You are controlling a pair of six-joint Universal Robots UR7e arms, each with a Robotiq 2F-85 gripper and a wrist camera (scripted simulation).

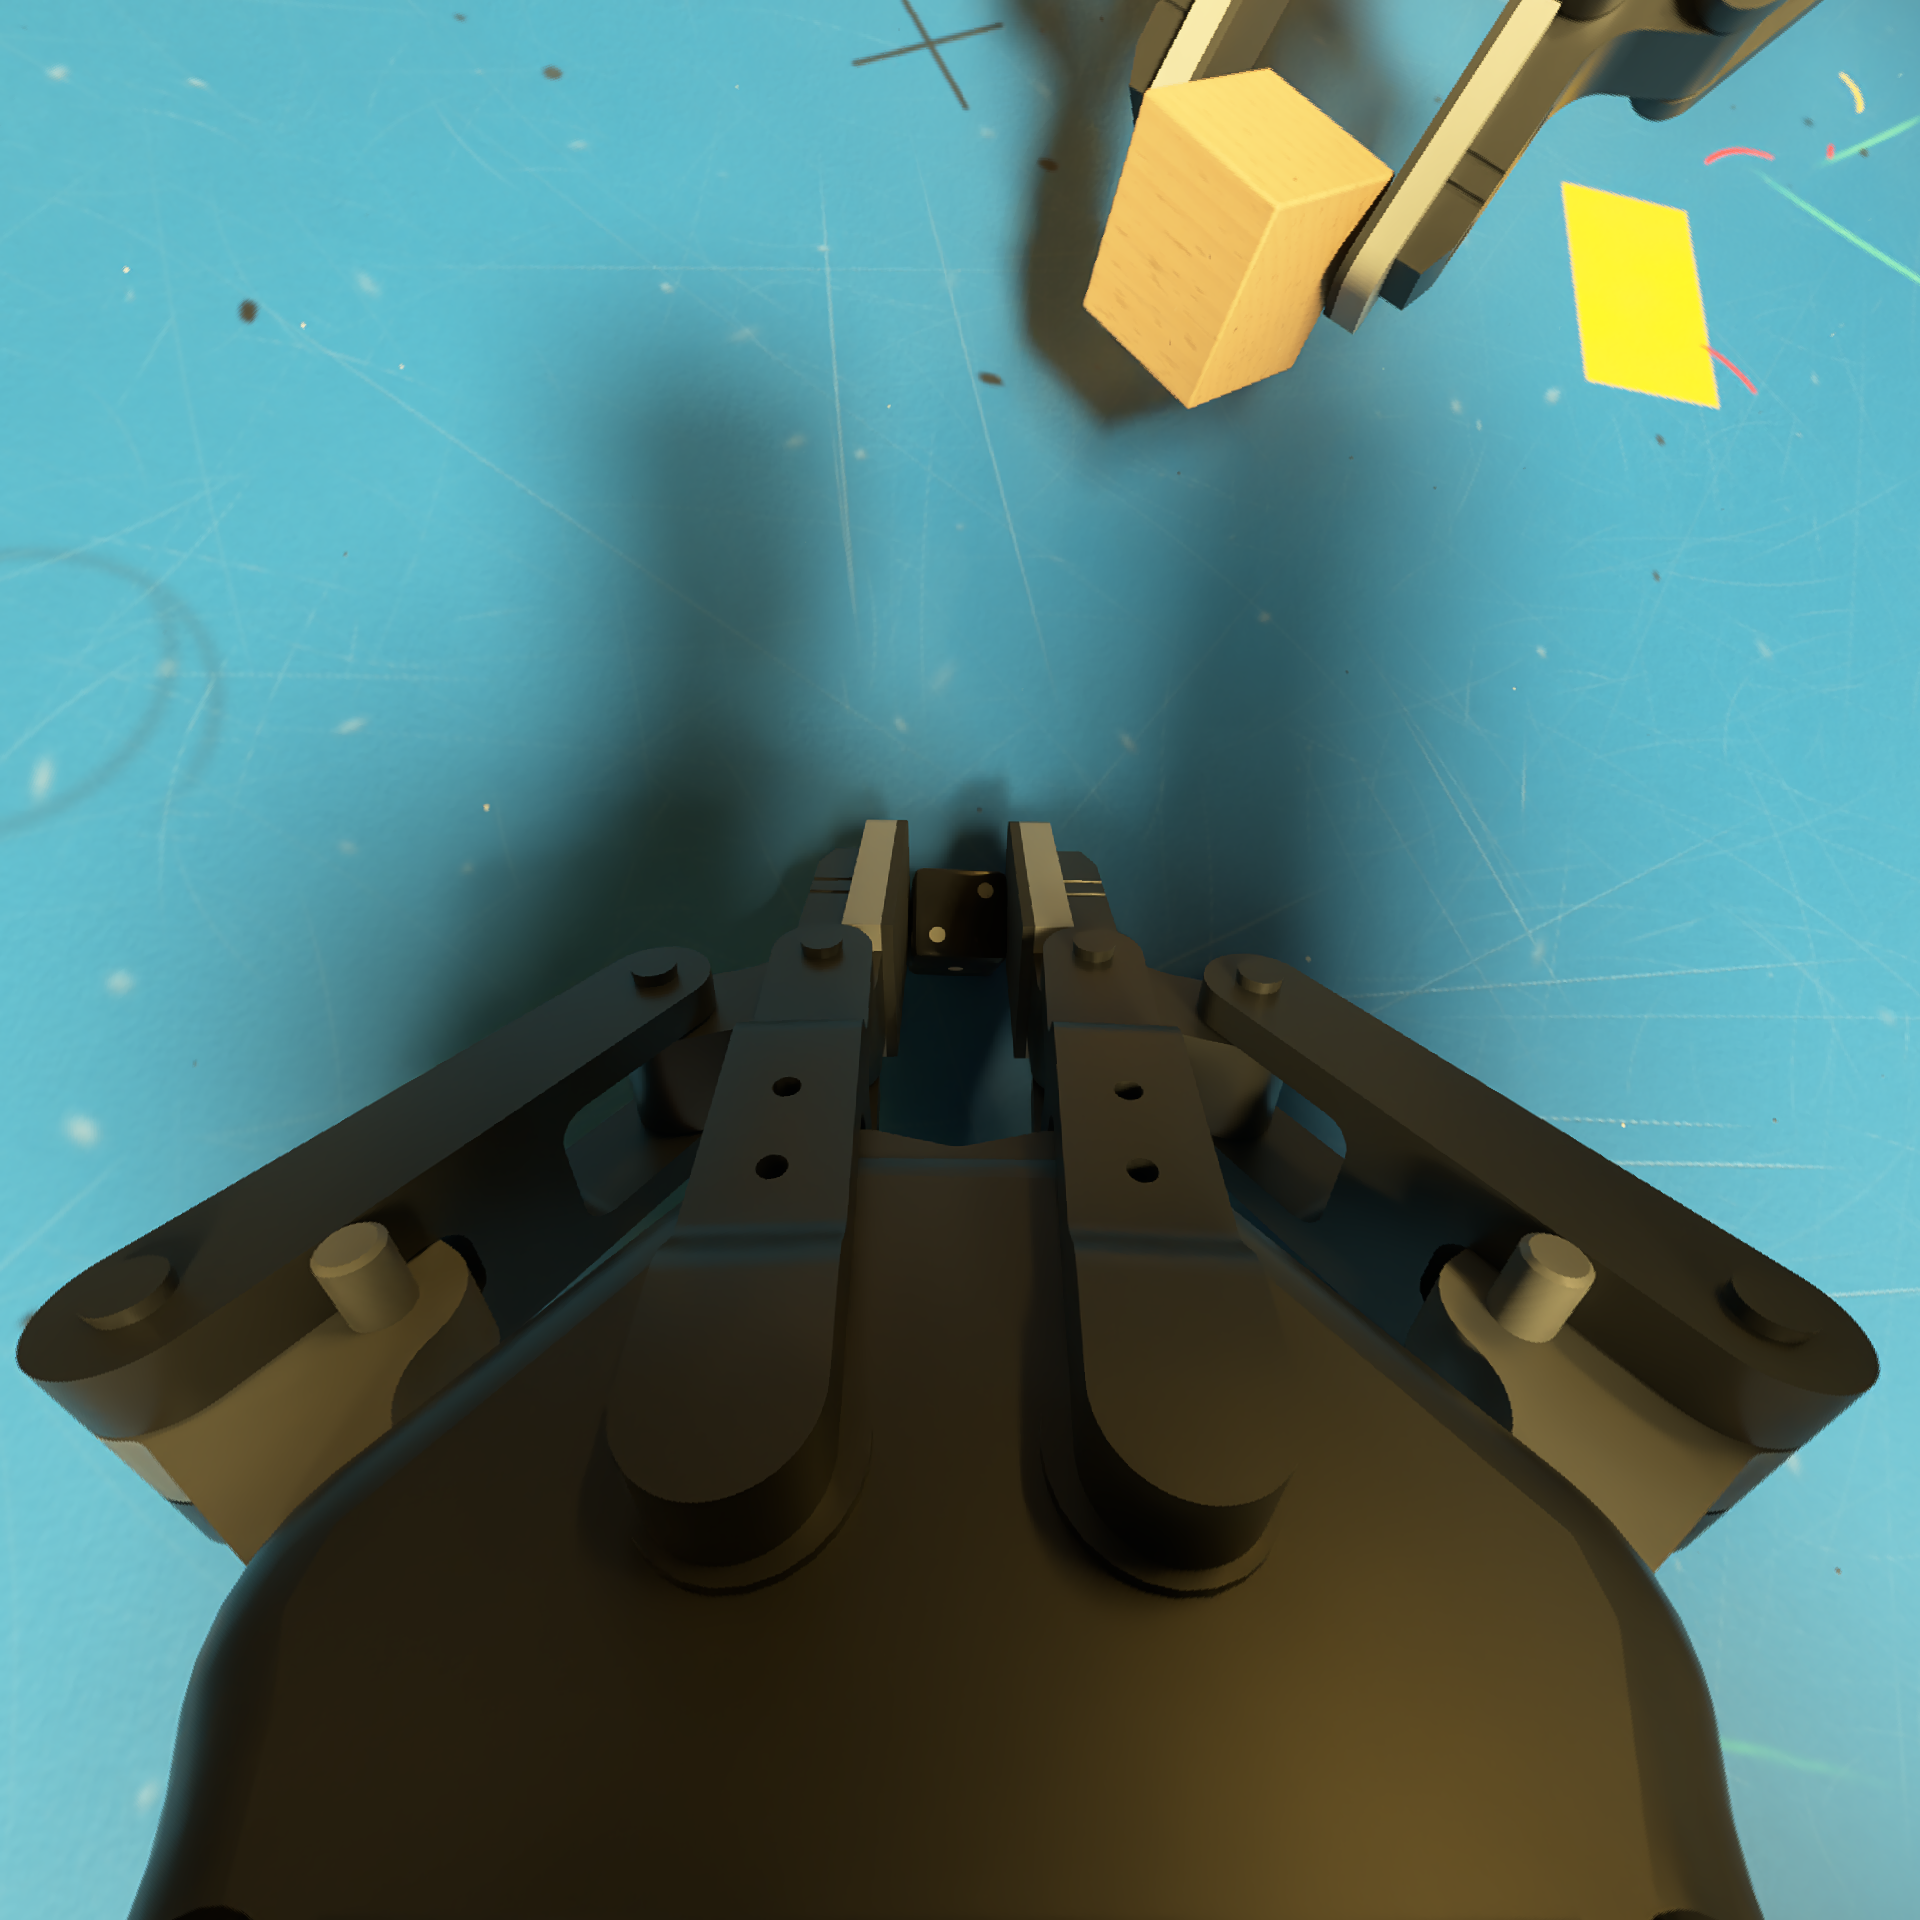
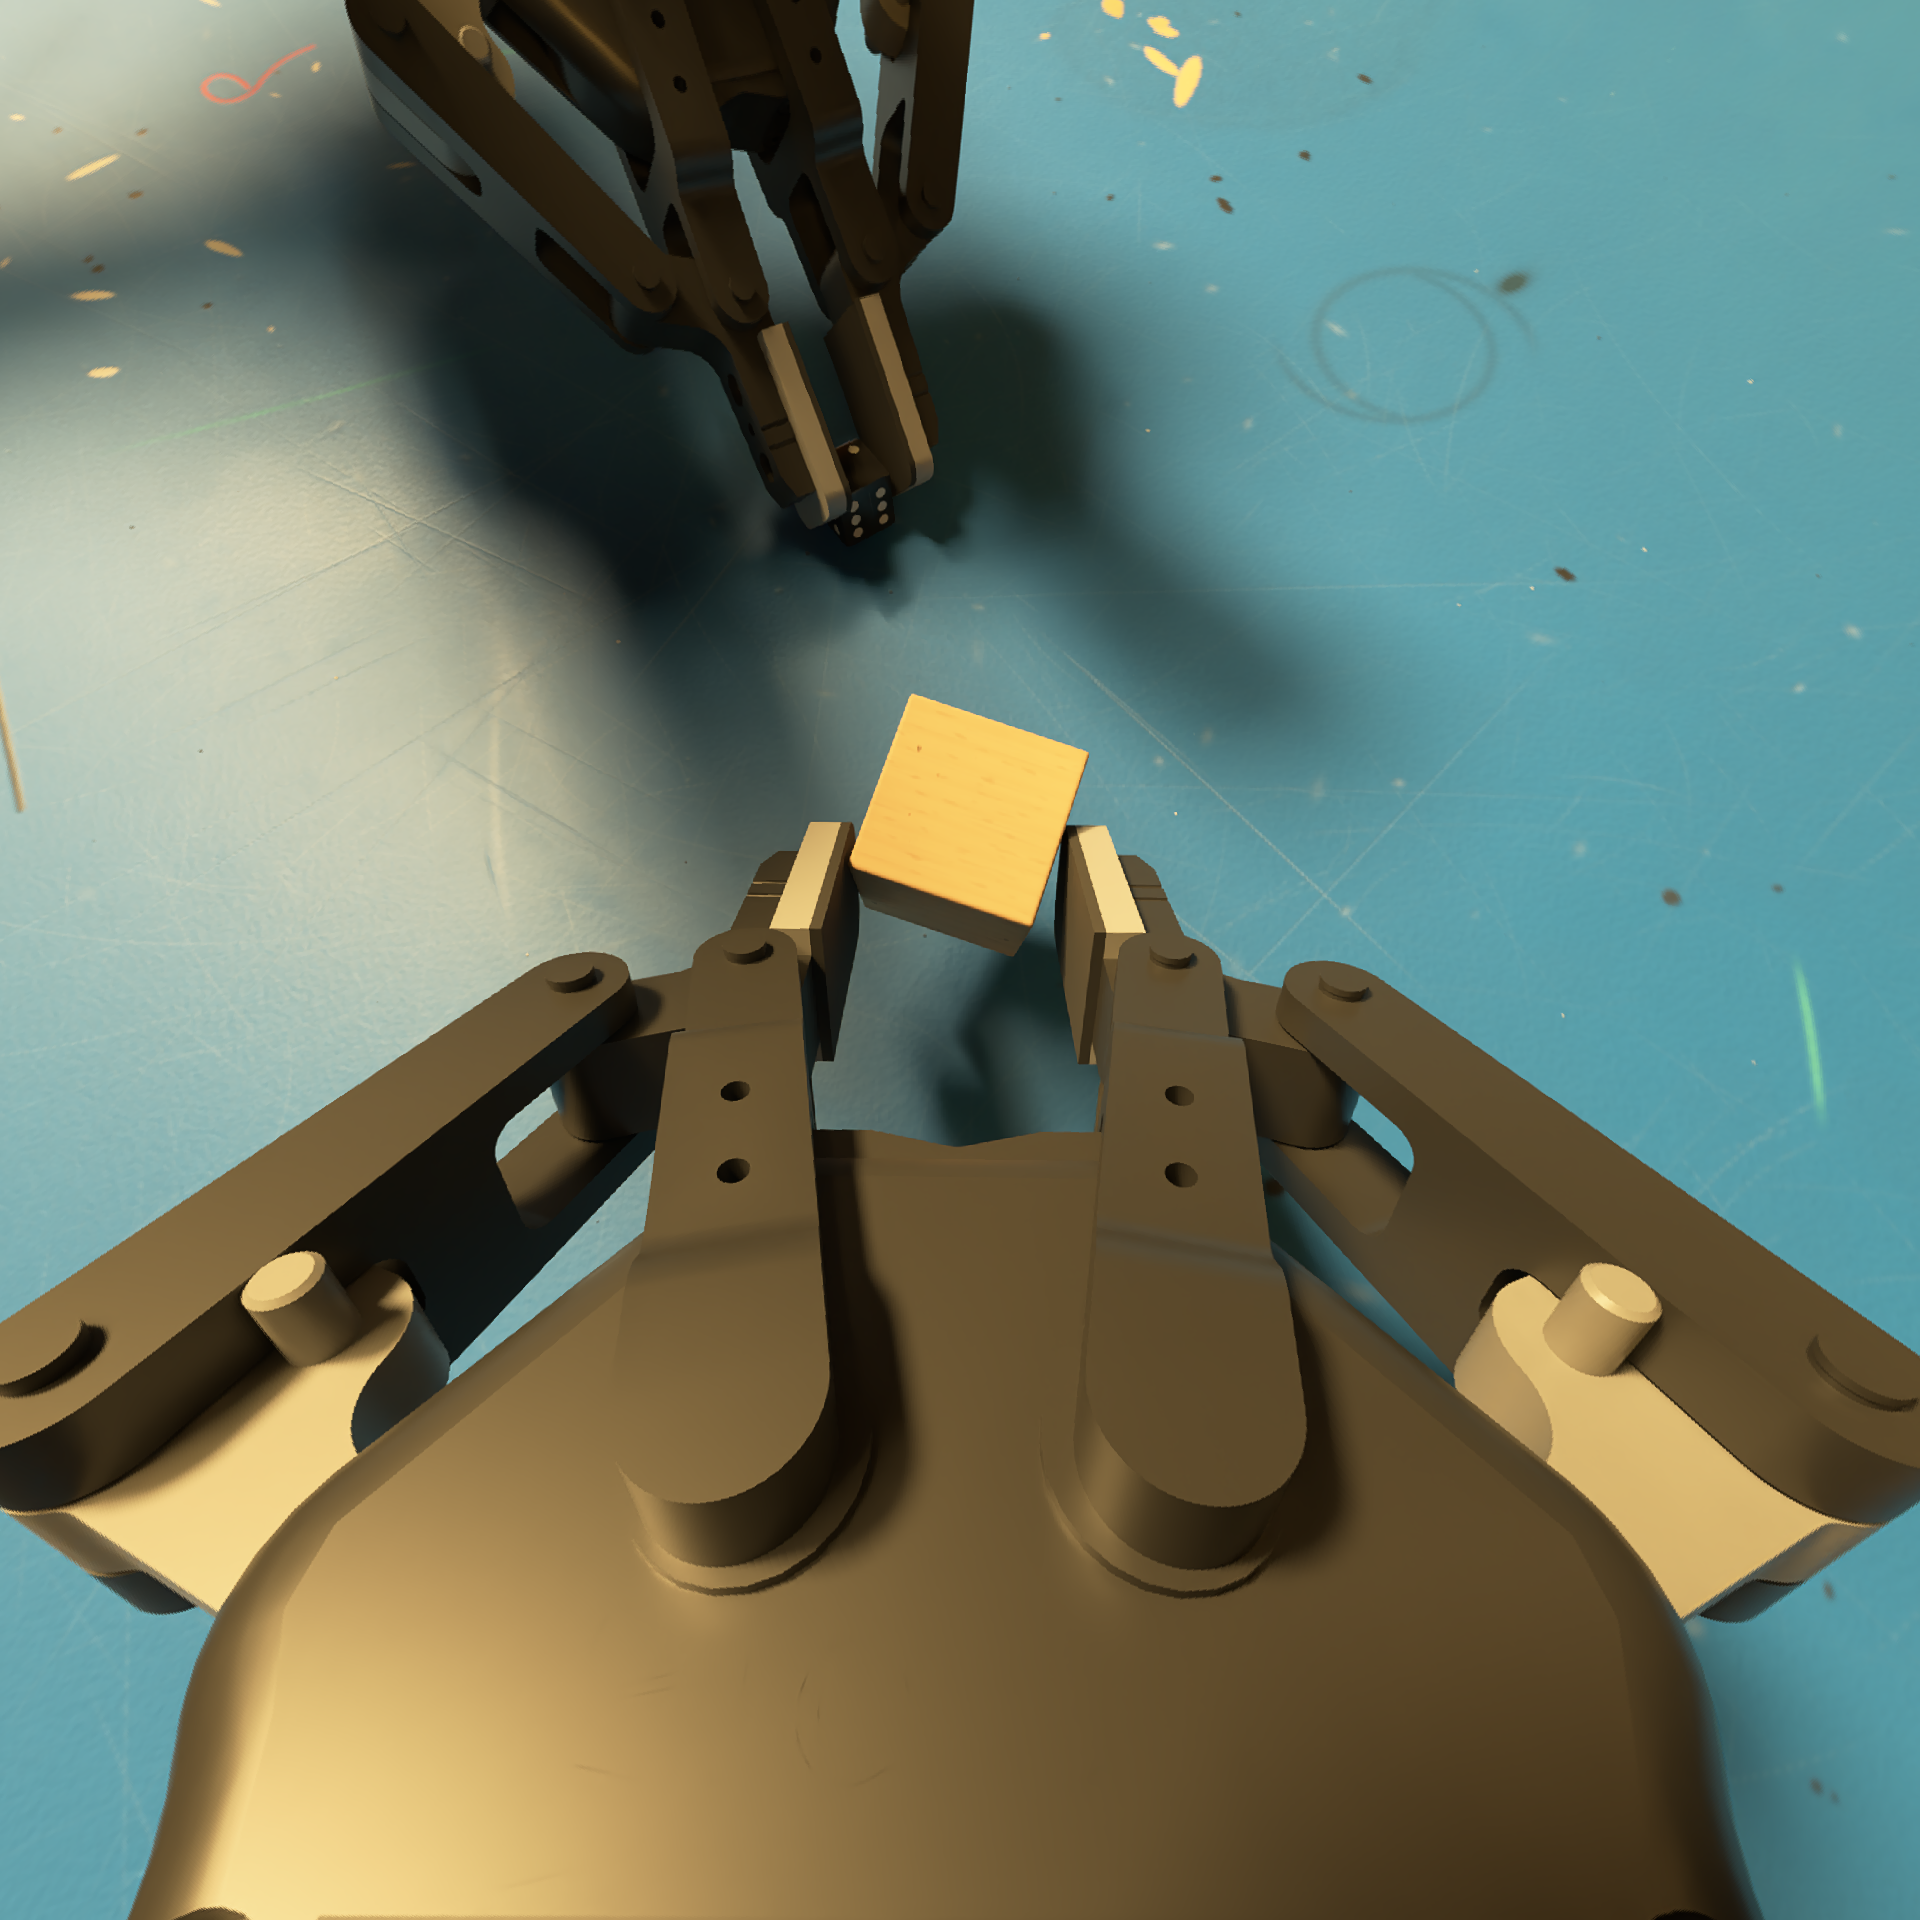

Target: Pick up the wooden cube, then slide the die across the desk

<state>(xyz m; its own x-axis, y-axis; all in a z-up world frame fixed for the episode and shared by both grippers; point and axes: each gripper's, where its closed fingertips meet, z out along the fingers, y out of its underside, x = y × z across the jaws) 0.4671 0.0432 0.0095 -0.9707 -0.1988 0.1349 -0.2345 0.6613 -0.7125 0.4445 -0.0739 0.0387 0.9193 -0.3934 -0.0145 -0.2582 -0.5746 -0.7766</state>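
Note:
The black die (image 1: 956,920) with white pips sits between the pads of my left gripper (image 1: 956,862), which is shut on it low at the blue desk (image 1: 416,468). The wooden cube (image 2: 966,810) is tilted and pinched between the pads of my right gripper (image 2: 958,836), held a little above the desk with its shadow below. In the left wrist view the cube (image 1: 1226,239) and right gripper (image 1: 1247,187) are at the upper right. In the right wrist view the left gripper (image 2: 868,494) and die (image 2: 864,511) are ahead, beyond the cube.
A flat yellow rectangle (image 1: 1636,296) lies on the desk to the right of the cube. The desk surface is scratched and speckled, with a drawn cross (image 1: 930,52) and a faint drawn ring (image 2: 1403,348). The two grippers face each other a short distance apart.

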